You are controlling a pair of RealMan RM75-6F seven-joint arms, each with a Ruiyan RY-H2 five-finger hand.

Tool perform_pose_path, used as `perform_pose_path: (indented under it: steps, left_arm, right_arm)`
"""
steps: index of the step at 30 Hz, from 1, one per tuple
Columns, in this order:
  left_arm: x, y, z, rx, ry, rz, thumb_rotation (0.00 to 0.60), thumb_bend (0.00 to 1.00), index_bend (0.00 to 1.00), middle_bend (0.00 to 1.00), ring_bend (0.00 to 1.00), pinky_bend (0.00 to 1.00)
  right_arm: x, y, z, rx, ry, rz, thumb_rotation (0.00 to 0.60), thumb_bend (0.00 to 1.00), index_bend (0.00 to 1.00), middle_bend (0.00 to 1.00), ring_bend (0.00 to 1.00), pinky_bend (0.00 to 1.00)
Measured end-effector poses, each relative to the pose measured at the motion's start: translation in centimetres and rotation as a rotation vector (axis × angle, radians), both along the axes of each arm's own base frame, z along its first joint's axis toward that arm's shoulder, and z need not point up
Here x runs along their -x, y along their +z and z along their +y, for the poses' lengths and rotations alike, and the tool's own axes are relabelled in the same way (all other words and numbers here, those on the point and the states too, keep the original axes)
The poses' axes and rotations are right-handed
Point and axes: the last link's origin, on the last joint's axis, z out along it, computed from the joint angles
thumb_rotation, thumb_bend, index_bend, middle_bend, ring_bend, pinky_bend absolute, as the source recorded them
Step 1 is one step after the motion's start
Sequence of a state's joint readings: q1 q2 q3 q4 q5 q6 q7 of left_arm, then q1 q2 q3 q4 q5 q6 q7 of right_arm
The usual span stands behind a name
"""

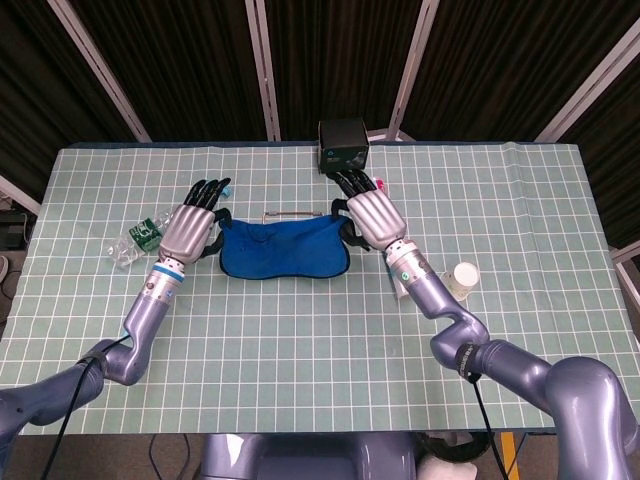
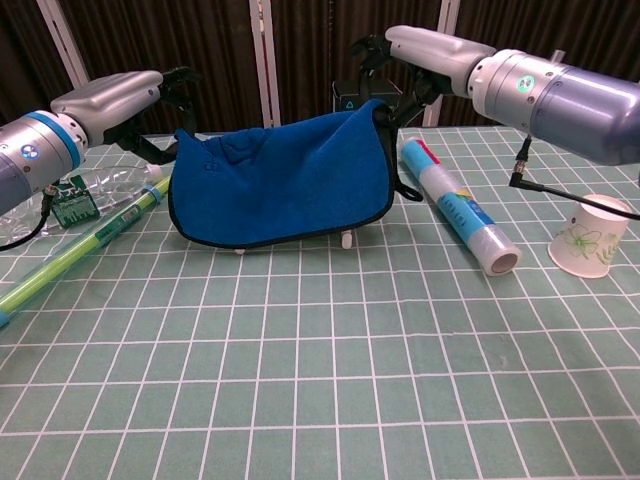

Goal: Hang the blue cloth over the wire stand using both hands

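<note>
The blue cloth (image 2: pixel 280 180) (image 1: pixel 285 250) hangs draped over the wire stand, sagging almost to the table. Only the stand's white feet (image 2: pixel 345 240) and a thin rod behind the cloth (image 1: pixel 290 213) show. My left hand (image 2: pixel 120 100) (image 1: pixel 190 228) is at the cloth's left top corner, its dark fingers (image 2: pixel 180 90) curled at the edge and holding it. My right hand (image 2: pixel 420 50) (image 1: pixel 372 218) holds the raised right top corner, fingers (image 2: pixel 385 60) bent down onto it. The exact grip points are hidden behind both hands.
A clear plastic bottle (image 2: pixel 40 205) and a long green tube (image 2: pixel 80 250) lie at the left. A blue-and-white tube (image 2: pixel 455 215) and an upside-down paper cup (image 2: pixel 592 237) are at the right. A black box (image 1: pixel 342 147) stands at the back, a cable (image 2: pixel 570 172) behind the right arm.
</note>
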State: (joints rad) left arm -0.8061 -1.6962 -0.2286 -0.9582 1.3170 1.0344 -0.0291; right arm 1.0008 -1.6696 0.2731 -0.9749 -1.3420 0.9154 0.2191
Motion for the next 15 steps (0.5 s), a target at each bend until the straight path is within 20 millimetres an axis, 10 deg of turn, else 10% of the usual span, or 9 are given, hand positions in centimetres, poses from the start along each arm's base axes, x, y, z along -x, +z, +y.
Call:
perform_pose_path:
  steps: [5,15]
  left_arm:
    - [0.9,0.3,0.0,0.006,0.037,0.008,0.6,0.33,0.01,0.0,0.0,0.0]
    - [3.6,1.5,-0.7,0.006,0.111,0.024,0.6,0.26,0.0,0.0,0.0,0.0]
  right_arm:
    - [0.0,-0.1,0.1,-0.004,-0.004,0.004,0.6,0.0,0.31,0.06,0.0,0.0]
    - [0.4,0.7,1.1,-0.002,-0.004,0.004,0.6,0.0,0.12,0.0,0.0,0.0]
